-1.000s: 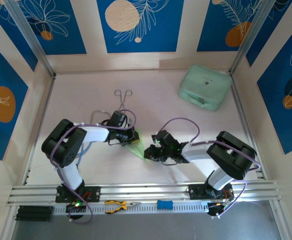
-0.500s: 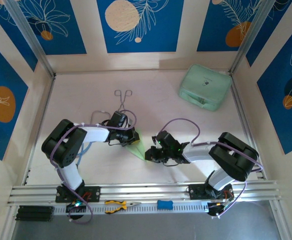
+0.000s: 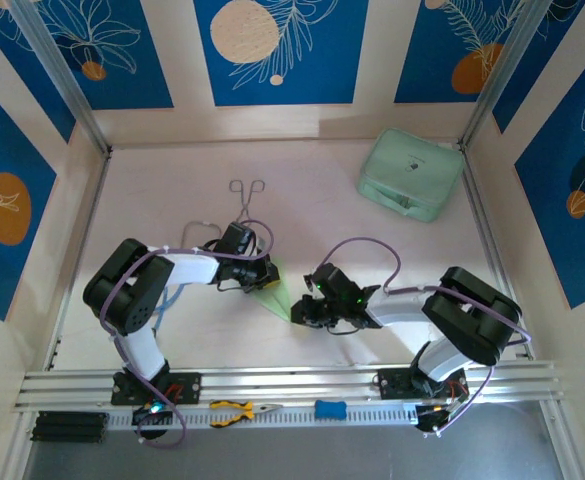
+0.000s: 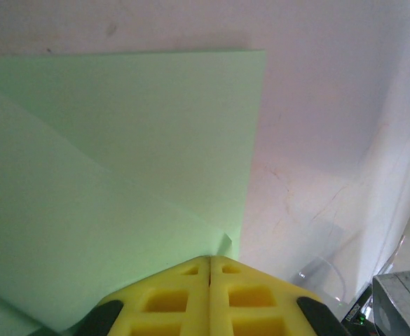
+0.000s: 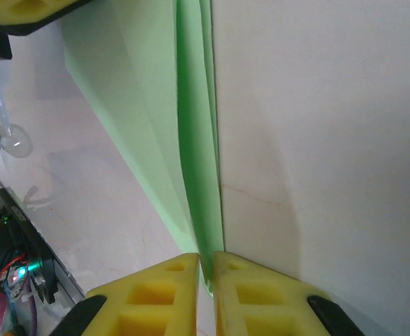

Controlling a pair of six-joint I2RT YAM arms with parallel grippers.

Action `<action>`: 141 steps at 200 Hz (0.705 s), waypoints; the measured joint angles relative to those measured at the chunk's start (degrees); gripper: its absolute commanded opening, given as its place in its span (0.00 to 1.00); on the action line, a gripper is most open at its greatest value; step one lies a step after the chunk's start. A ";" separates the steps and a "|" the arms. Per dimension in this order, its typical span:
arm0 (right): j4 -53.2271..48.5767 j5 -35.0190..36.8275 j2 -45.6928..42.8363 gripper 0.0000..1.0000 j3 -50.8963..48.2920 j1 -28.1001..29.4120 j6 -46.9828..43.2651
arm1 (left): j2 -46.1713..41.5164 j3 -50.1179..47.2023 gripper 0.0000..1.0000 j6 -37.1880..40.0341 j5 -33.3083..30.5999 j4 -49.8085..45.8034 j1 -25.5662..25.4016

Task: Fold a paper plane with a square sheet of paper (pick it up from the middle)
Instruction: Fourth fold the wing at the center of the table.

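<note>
Folded green paper (image 3: 275,295) lies on the table (image 3: 352,240) at centre frame in the top view, a narrow wedge running from upper left to lower right between the two tools.

Right tool (image 5: 206,273): pads nearly closed around a raised lengthwise ridge of the paper, and the green edge runs straight into the seam between them.

Left tool (image 4: 209,269): clenched, pads pressed together at the paper's near corner. The folded layers are seen face-on ahead of it. Whether any layer is caught between the pads cannot be told.

In the top view the left tool is at the wedge's upper end and the right tool at its lower end.

Metal tongs (image 3: 246,195) lie above the left arm. A mint-green case (image 3: 412,175) sits well apart at upper right. Yellow-handled pliers (image 3: 242,410) rest on the bottom rail.
</note>
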 measured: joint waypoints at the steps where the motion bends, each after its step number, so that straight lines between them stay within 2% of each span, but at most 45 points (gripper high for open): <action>1: -0.13 0.04 -0.04 0.12 0.00 0.00 0.04 | 0.00 0.00 0.08 0.00 -0.02 0.00 0.00; 56: 0.81 0.39 -0.33 0.08 -1.09 0.00 0.07 | 0.00 0.00 0.08 -0.02 0.00 -0.02 0.00; 82: -0.33 0.66 -1.46 0.15 -1.11 -0.02 -0.04 | -0.02 0.00 0.08 -0.02 0.00 -0.09 -0.02; 111: -3.87 0.79 -6.14 0.17 -1.25 -0.37 -0.33 | -0.07 -0.02 0.08 -0.02 -0.02 -0.13 -0.09; 141: -5.20 0.00 -8.31 0.09 0.20 -1.62 -1.16 | -0.07 -0.02 0.08 0.00 -0.02 -0.13 -0.09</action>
